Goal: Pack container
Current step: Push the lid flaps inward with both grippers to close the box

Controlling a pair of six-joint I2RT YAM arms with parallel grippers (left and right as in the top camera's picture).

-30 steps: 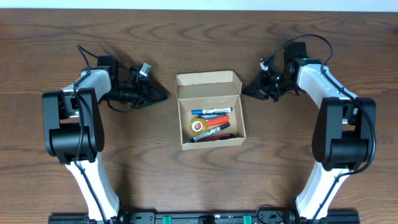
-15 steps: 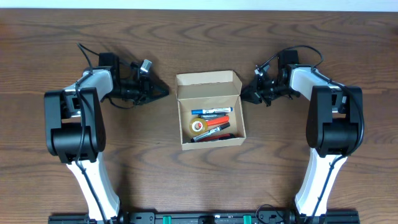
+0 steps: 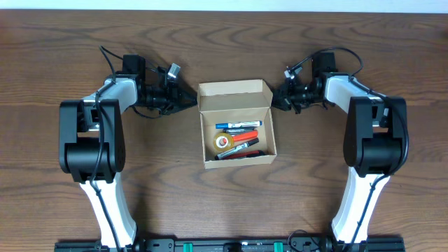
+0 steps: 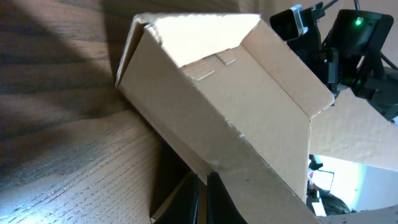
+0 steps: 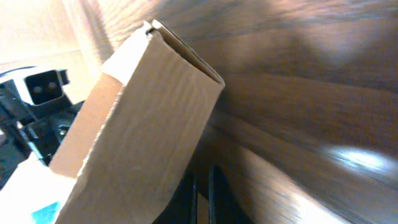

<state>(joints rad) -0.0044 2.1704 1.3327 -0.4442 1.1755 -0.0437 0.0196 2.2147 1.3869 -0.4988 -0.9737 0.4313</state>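
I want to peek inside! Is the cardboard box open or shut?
Open. The container's flap lid is folded back at the far side, and pens and a tape roll show inside from overhead.

Overhead looks straight down; both wrist views, close and seemingly tilted, share the container [image 3: 234,96].

dark wood-grain table [image 3: 210,203], pale strip along the far edge, soft overhead light glare

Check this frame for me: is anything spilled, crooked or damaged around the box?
Nothing stands out. The container sits square with its flap open, the pens and tape roll lie inside it, and no damage shows.
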